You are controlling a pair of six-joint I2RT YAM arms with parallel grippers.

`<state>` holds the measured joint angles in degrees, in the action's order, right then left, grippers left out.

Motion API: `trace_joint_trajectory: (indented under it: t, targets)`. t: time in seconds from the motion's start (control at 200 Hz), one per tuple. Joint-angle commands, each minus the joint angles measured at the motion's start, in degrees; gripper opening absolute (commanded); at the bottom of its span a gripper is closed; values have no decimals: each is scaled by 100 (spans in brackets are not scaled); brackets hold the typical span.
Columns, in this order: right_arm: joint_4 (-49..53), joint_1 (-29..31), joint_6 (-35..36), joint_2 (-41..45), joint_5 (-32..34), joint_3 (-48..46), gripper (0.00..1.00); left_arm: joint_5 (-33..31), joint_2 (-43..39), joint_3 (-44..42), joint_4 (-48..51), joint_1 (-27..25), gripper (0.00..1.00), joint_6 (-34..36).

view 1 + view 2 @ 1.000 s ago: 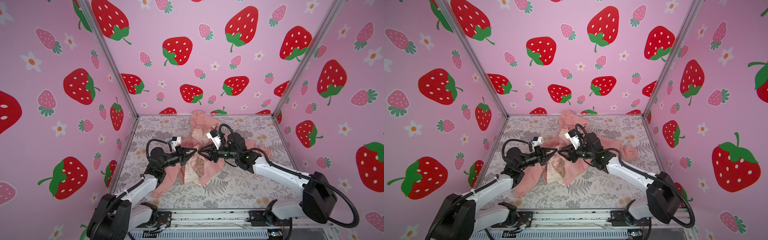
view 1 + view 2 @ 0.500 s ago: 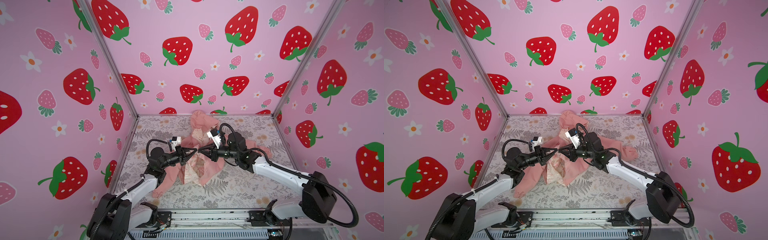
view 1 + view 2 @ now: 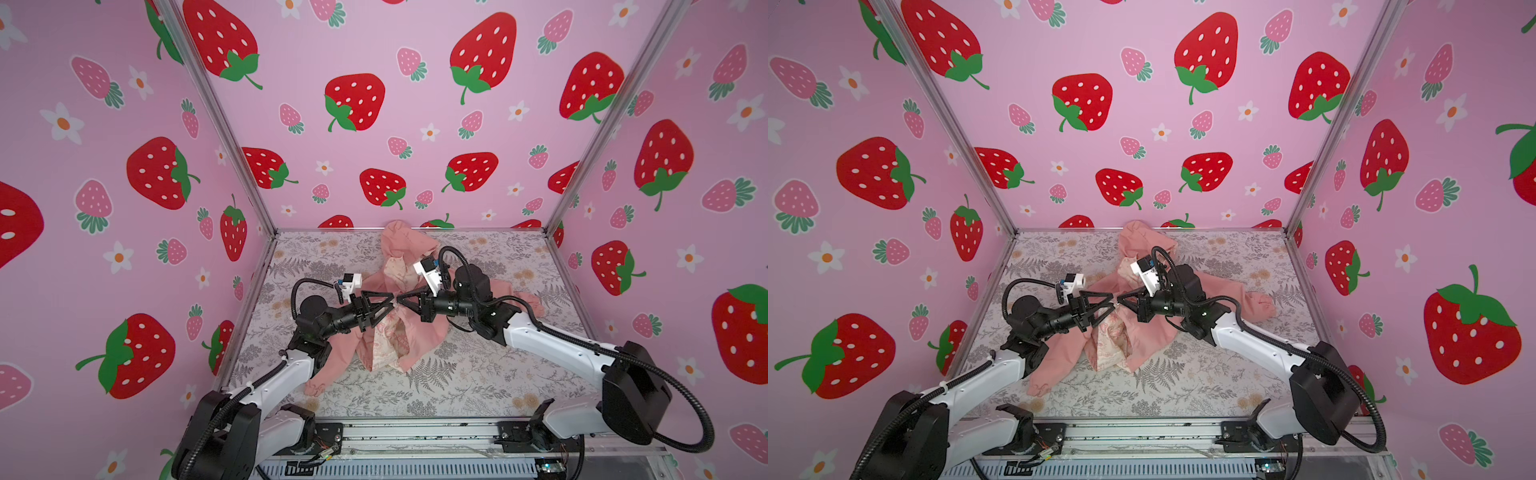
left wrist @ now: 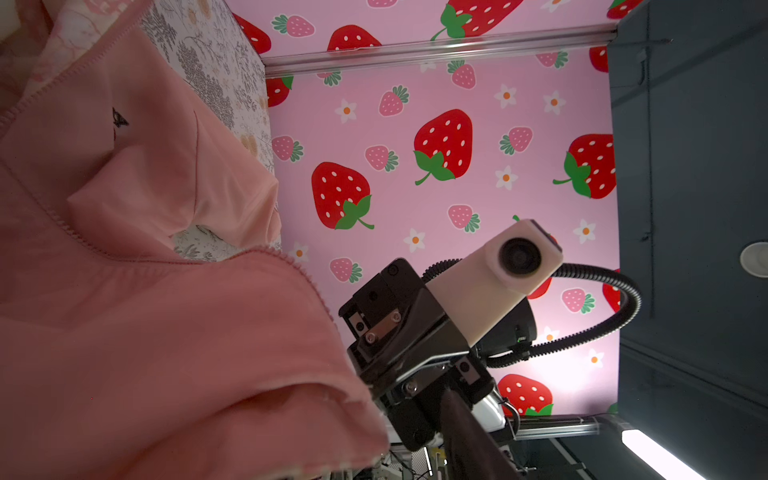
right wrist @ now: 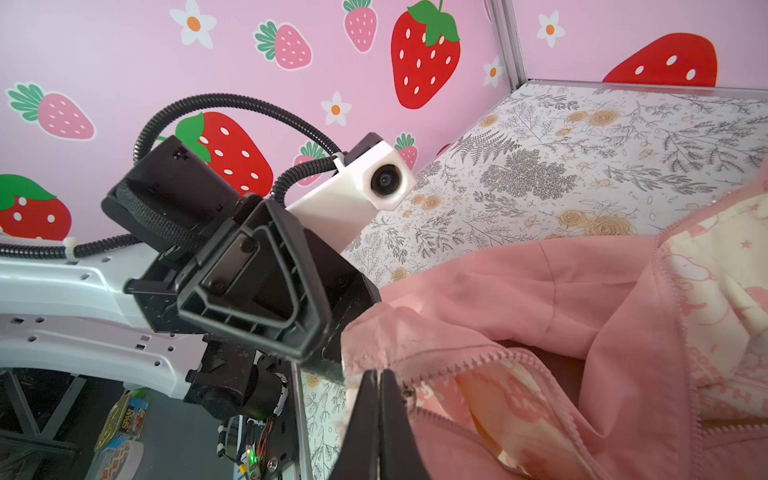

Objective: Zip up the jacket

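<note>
The word "SPAM" is showing on a blue-and-yellow package lying beyond the table edge, lower than its surface. On the table, the jacket lining's pink print is showing some letters.

One jacket lies below the two grippers, the only garment here. It has one hood, out beyond both sets of tips, and two sleeves: one running back under the left gripper, one trailing off behind the right gripper. One zipper shows, starting at the right gripper's tips. There are two arms, a left arm and a right arm. Each gripper has two fingers. There are two small cameras, one above the left gripper, one above the right. One flowered cloth lies under both grippers, and three strawberry walls stand around them.
</note>
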<state>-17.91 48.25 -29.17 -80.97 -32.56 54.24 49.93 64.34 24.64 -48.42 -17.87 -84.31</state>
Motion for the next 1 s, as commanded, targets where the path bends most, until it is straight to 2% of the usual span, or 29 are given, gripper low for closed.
trace_joint_trajectory:
  t: [0.0,0.285,0.4,0.895,0.99]
  targets:
    - [-240,-11,-113,-49,44,140,0,19,-390,-37,768,-92,58,730]
    - [-423,24,-303,-213,-6,122,0,-123,-757,547,2629,-419,55,2096]
    - [-500,70,-359,-282,-14,139,0,-259,-756,748,3228,-497,51,2493]
    - [-485,311,-352,-456,111,219,0,-511,-511,871,3287,-500,31,2594]
    - [-472,314,-344,-468,158,210,0,-510,-449,908,3302,-502,18,2627]
